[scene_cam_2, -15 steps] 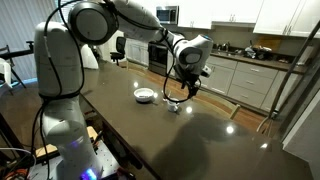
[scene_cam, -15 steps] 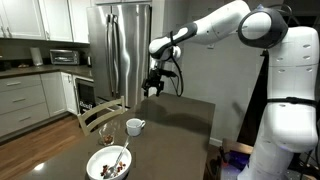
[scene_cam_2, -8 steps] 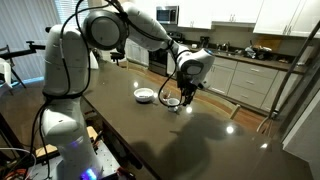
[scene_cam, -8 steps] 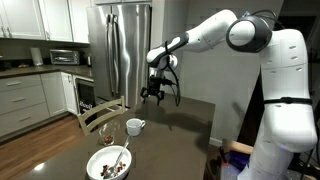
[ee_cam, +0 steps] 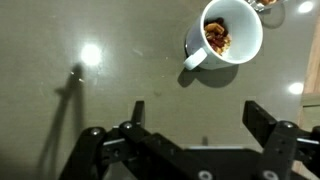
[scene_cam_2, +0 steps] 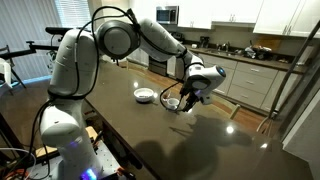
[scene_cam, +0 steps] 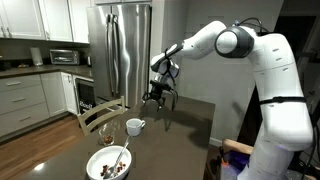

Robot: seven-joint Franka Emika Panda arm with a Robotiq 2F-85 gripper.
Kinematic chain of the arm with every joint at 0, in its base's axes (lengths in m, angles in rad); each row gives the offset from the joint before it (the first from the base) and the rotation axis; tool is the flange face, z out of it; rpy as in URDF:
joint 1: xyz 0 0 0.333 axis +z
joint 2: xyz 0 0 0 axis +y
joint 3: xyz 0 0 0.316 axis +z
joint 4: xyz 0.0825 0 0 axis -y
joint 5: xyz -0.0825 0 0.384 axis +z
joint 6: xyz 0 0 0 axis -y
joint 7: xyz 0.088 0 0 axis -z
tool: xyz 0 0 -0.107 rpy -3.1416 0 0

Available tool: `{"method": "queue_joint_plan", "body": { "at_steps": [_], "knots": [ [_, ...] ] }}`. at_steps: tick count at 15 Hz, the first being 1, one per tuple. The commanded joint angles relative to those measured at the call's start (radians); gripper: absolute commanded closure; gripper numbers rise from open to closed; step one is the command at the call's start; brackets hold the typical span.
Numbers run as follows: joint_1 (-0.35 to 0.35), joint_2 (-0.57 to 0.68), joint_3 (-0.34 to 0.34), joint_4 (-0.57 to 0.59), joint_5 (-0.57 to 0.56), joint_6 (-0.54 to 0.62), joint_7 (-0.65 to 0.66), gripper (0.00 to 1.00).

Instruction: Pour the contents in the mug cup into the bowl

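The small white mug cup (ee_cam: 228, 34) stands upright on the dark table with its handle (ee_cam: 194, 59) pointing toward my fingers, and brown and reddish contents (ee_cam: 217, 37) lie inside it. My gripper (ee_cam: 200, 118) hangs open above bare table a short way from the mug, nothing between its fingers (ee_cam: 264, 120). In both exterior views the gripper (scene_cam: 158, 96) (scene_cam_2: 192, 97) hovers above the table just beyond the mug cup (scene_cam: 135, 126) (scene_cam_2: 172, 102). The wider white bowl (scene_cam: 108, 163) (scene_cam_2: 145, 95) with a light utensil sits on the mug's other side.
A steel fridge (scene_cam: 120, 50) stands behind the table (scene_cam: 180, 130). A wooden chair back (scene_cam: 100, 115) rises at the table edge near the mug. Kitchen counters (scene_cam_2: 250, 62) run along the wall. The robot's white base (scene_cam_2: 90, 168) stands at the table's side.
The arm has swung and the open gripper has dropped lower toward the table beside the mug. Mug and bowl have not moved.
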Motion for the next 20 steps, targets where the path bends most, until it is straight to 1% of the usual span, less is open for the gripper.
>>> {"method": "queue_joint_plan", "body": {
  "at_steps": [1,3,4,5,7,10,15,20],
  "knots": [
    [-0.009,0.006,-0.002,0.01,0.025,-0.018,0.0,0.0],
    [-0.015,0.008,-0.002,0.019,0.04,-0.03,0.0,0.0],
    [-0.005,0.004,-0.004,0.015,0.03,-0.016,0.014,0.0],
    [-0.021,0.015,0.007,0.031,0.079,-0.065,0.05,0.0],
    [-0.032,0.043,0.008,0.053,0.125,-0.136,0.113,0.0],
    [-0.033,0.079,-0.003,0.057,0.189,-0.18,0.191,0.0],
    [-0.045,0.144,-0.016,0.05,0.316,-0.178,0.312,0.0],
    [-0.086,0.212,-0.017,0.048,0.479,-0.196,0.374,0.0]
  ]
}}
